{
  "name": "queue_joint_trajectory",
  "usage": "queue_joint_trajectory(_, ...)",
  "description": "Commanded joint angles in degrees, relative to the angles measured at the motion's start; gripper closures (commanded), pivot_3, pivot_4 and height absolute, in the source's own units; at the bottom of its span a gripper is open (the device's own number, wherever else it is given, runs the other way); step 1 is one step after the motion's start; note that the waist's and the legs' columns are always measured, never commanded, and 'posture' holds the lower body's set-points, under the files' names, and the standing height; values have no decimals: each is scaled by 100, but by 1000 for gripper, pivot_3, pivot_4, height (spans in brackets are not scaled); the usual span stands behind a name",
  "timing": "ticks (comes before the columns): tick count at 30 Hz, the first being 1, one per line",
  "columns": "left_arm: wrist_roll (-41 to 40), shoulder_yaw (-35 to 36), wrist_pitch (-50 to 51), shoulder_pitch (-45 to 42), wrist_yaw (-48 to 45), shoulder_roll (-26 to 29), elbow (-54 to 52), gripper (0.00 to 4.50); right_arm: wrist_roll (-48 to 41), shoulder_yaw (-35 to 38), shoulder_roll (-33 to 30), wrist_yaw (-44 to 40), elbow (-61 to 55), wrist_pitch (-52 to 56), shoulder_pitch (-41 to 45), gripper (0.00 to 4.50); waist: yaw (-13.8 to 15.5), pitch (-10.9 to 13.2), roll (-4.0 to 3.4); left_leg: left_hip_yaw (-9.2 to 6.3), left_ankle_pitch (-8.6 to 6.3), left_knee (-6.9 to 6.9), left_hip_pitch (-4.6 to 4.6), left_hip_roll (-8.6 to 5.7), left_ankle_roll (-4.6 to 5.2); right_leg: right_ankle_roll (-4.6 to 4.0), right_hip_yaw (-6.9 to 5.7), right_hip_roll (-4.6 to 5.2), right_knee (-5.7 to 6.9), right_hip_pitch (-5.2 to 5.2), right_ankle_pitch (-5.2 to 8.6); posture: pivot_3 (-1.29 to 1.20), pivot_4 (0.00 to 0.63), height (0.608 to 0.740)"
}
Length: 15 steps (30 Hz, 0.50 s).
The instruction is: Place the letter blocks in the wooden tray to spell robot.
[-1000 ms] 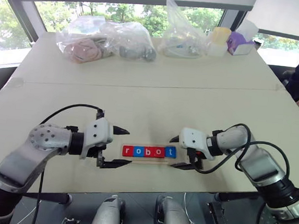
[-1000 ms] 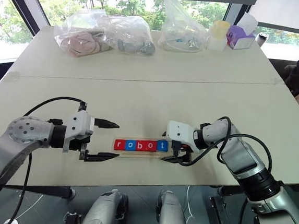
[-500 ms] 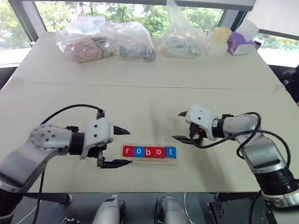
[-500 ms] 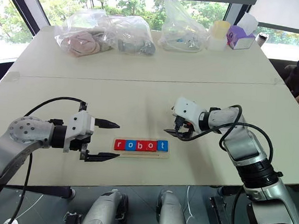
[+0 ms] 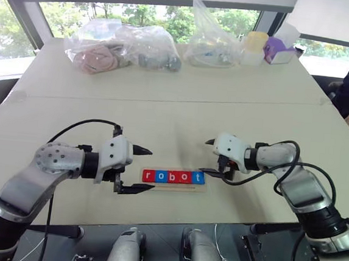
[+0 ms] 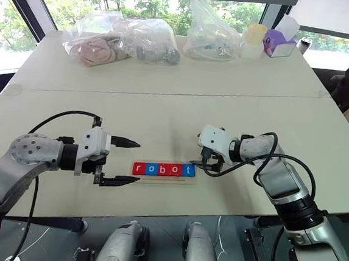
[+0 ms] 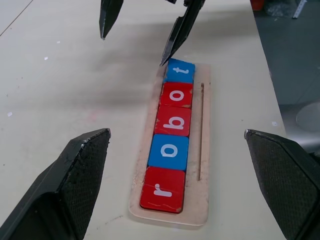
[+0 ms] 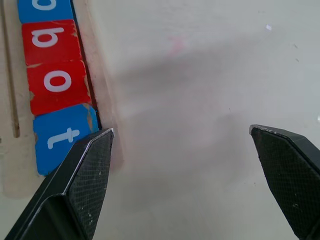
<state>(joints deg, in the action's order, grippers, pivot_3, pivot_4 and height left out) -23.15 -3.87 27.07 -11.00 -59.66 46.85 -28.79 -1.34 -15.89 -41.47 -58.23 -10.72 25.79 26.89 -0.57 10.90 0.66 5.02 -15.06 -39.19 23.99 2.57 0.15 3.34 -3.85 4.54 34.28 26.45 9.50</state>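
wooden tray [image 5: 173,184] at table's 6 o'clock edge, letter blocks [image 5: 173,177] seated spelling robot; left gripper [image 5: 135,169] at tray's 9, right gripper [image 5: 209,156] at 2, both spread, empty; risk: right lower fingertip, near t, nudging it out

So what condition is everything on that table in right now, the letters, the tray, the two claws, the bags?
letter blocks: all five lying in a row, spelling robot
wooden tray: flat on the table, holding the row
left gripper: open, empty
right gripper: open, empty
plastic bags: lying at the far edge, stuffed
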Motion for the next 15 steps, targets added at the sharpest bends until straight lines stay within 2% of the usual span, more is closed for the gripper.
queue_joint_trajectory(1, -2, -42, -81, -29, -14, -2, -68, 0, -14, 37, 4, 32, -222, -23, -16, 59, 3, 0, 0, 0, 0, 0, 0, 0, 0, 0, 0, 0, 0, 0, 0, 0, 150, 740)
queue_joint_trajectory(9, -23, 14, -138, 154, -18, 11, -103, 0, 67, 437, -151, 352, -35, 71, 146, 59, 0, 0, 0, 1, 0, 0, 0, 0, 0, 0, 0, 0, -1, 0, 0, 0, 150, 740)
queue_joint_trajectory(15, -103, 169, -66, 301, 12, 64, -143, 0, -666, 1210, -557, 123, -1010, 1037, -516, 59, 42, 0, 0, -2, 0, 0, 1, 0, 0, -1, 0, 2, -2, 0, 0, 0, 150, 740)
